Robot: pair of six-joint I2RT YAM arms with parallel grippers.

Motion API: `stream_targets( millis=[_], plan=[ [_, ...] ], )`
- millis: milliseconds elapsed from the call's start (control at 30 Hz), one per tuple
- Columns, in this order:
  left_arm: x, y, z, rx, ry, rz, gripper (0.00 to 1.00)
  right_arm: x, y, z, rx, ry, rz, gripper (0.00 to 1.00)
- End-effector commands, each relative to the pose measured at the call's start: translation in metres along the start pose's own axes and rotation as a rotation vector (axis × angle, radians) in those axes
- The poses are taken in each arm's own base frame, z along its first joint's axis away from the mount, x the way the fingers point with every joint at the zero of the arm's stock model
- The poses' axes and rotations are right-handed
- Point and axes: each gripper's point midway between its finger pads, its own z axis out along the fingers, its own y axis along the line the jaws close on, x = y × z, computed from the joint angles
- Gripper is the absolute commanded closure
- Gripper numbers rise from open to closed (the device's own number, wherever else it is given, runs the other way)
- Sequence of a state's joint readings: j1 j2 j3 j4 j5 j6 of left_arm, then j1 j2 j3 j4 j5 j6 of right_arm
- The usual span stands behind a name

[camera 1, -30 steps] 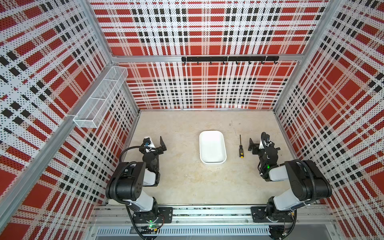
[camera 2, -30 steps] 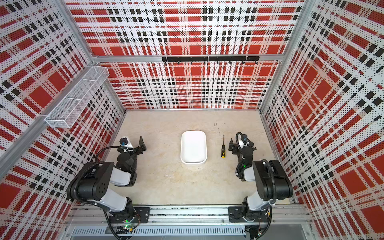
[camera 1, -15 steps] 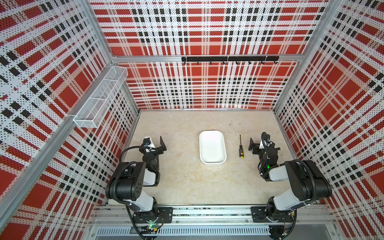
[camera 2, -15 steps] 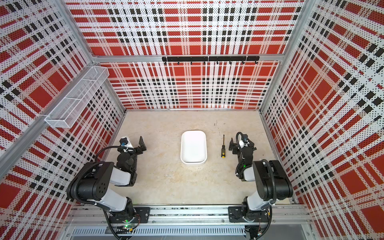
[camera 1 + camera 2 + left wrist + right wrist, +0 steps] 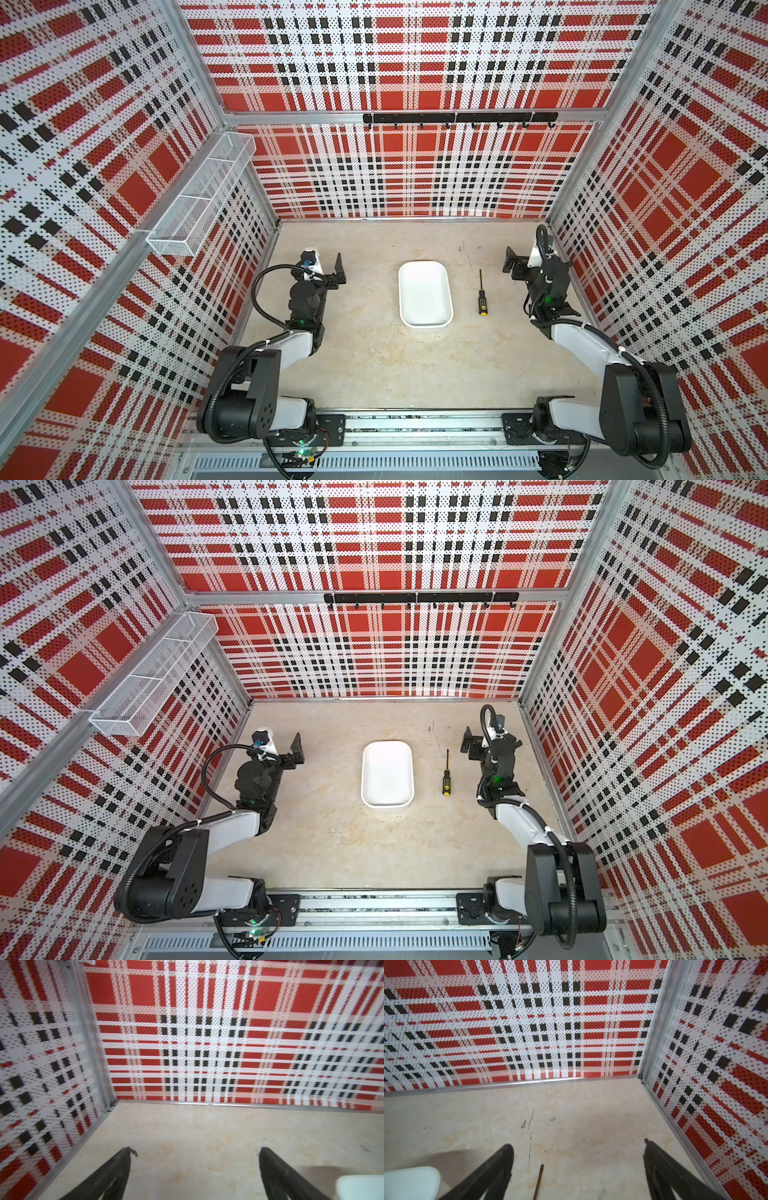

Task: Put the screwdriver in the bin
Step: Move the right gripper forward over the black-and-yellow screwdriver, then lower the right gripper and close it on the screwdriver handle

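As the right gripper [image 5: 577,1142] hangs wide and empty, the slim black-and-yellow-handled metal screwdriver [image 5: 481,291] looks light, rigid; pinch the handle [image 5: 482,301].

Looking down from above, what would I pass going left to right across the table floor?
In a top view: left robot arm → white bin → screwdriver → right robot arm.

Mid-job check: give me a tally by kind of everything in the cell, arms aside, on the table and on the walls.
Screwdriver: 1
White bin: 1
Wire-mesh basket: 1
Black hook rail: 1
Total: 4
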State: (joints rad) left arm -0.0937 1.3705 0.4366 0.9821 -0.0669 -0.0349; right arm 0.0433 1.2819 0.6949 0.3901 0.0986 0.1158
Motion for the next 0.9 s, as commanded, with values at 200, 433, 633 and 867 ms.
stream_targets(
  millis=[200, 433, 633, 867],
  plan=[
    [0.023, -0.058, 0.009, 0.305, 0.176, -0.392, 0.02, 0.093, 0.027, -0.008, -0.145, 0.522, 0.103, 0.0],
    [0.05, -0.086, 0.001, 0.428, 0.302, -0.511, 0.02, 0.123, 0.041, -0.016, -0.187, 0.642, 0.185, 0.01],
    [0.061, -0.1, -0.007, 0.479, 0.362, -0.562, 0.02, 0.151, 0.05, -0.018, -0.136, 0.718, 0.174, 0.03],
    [0.084, -0.112, -0.017, 0.544, 0.457, -0.597, 0.02, 0.18, 0.067, -0.017, -0.089, 0.796, 0.157, 0.07]
  ],
)
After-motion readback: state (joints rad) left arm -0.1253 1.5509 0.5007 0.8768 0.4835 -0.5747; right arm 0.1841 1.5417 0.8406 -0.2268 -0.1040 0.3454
